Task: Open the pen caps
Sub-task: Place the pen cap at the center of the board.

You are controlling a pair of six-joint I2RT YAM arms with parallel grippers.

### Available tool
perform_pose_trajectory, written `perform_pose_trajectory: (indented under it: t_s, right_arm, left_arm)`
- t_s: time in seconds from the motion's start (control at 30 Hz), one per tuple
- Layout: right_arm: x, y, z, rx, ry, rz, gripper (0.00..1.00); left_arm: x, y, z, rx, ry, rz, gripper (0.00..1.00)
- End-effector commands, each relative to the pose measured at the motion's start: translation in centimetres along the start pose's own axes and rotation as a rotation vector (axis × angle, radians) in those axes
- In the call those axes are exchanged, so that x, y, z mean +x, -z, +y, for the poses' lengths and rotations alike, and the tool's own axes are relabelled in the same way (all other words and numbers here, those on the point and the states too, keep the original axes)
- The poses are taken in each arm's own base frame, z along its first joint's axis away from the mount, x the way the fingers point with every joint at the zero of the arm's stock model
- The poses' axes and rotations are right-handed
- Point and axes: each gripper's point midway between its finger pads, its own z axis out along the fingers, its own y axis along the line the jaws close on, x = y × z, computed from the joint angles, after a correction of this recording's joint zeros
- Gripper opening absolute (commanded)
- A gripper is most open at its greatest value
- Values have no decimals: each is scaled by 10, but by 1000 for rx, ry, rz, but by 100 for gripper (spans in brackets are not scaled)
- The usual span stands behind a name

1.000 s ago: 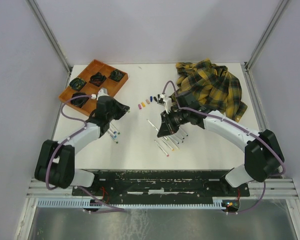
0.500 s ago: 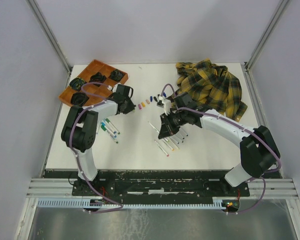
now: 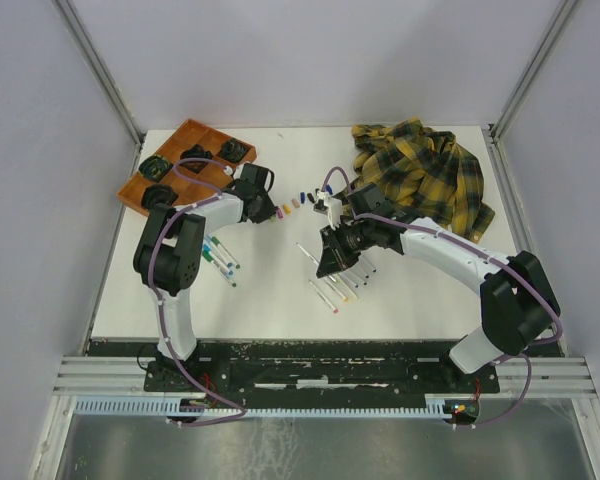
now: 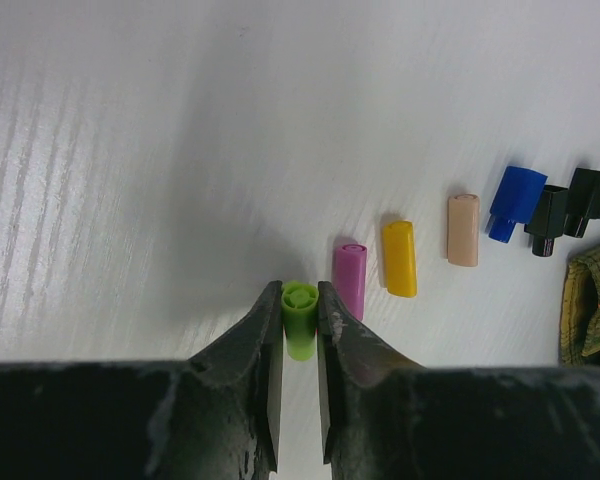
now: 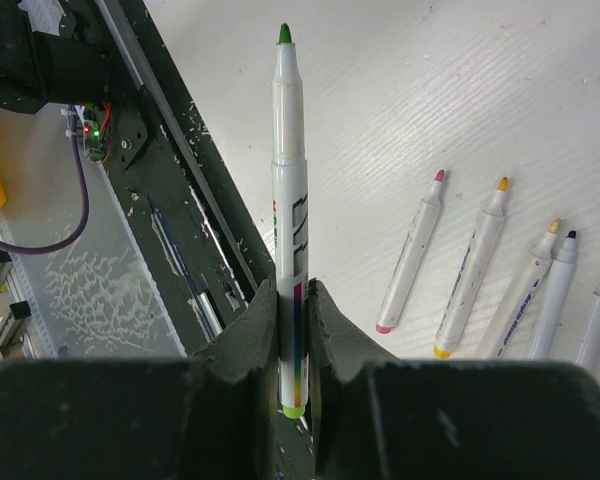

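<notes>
Neighbouring green cap (image 4: 300,312): purple cap (image 4: 349,279), yellow cap (image 4: 399,258).

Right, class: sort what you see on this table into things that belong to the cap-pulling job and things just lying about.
Job in hand:
- green cap in the left end effector
- green marker in the right end effector
- loose caps
- uncapped markers

Lying about:
- plaid shirt
- orange tray
</notes>
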Motion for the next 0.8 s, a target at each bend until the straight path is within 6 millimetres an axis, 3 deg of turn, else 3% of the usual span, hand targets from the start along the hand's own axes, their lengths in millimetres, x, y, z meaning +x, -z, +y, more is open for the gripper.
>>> perform_pose_trajectory:
  t_s: [0.0,0.27,0.37,0.77]
  right_arm:
    - [-17,3,5,0,32,-34,0]
    - [-17,2,5,0,27,-31,0]
    - [-17,2,5,0,25,-30,0]
    - [-16,2,5,-3,24,-28,0]
  left_arm:
    - [7,-5,5,-25,-44,29,24]
    - [5,-2,5,-26,-49,27,26]
    - [5,0,6,-30,-51,27,31]
    - [-4,9,1,-16,-51,3,32]
